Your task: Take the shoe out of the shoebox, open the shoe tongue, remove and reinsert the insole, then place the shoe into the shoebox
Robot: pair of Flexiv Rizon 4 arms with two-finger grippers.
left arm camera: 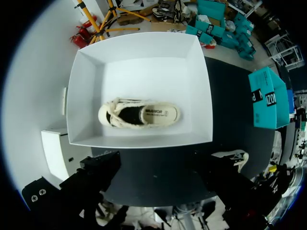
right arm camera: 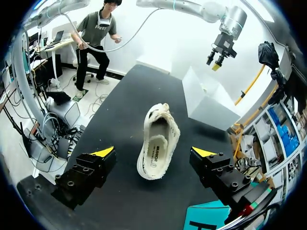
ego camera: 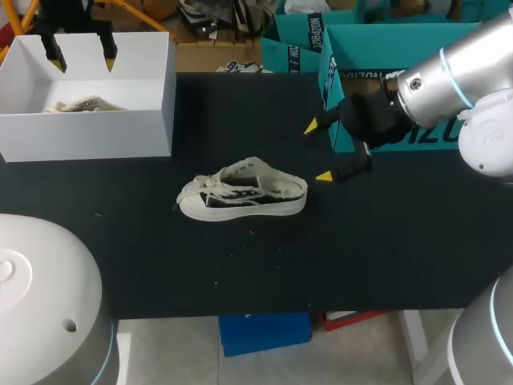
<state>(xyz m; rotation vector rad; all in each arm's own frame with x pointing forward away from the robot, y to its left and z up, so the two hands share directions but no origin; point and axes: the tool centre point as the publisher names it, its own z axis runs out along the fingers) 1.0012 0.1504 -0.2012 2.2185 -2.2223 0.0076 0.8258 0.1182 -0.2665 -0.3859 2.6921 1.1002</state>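
Shoe (ego camera: pixel 243 192): out of the white shoebox (ego camera: pixel 88 136), on its sole at frame centre, heel toward the right gripper (ego camera: pixel 318 151), which is spread wide and empty, seemingly poised to steady it; left gripper (ego camera: pixel 83 62), likewise spread and empty, hangs over the box, upper left.

**One shoe out, one in the box**

I see a cream low-top shoe (ego camera: pixel 244 191) with dark side panels, upright on its sole near the middle of the black bench (ego camera: pixel 240 273), laces loose; the white shoebox (ego camera: pixel 88 132) stands open, a short way from it; a matching shoe (left arm camera: pixel 139 114) lies inside, sole down.
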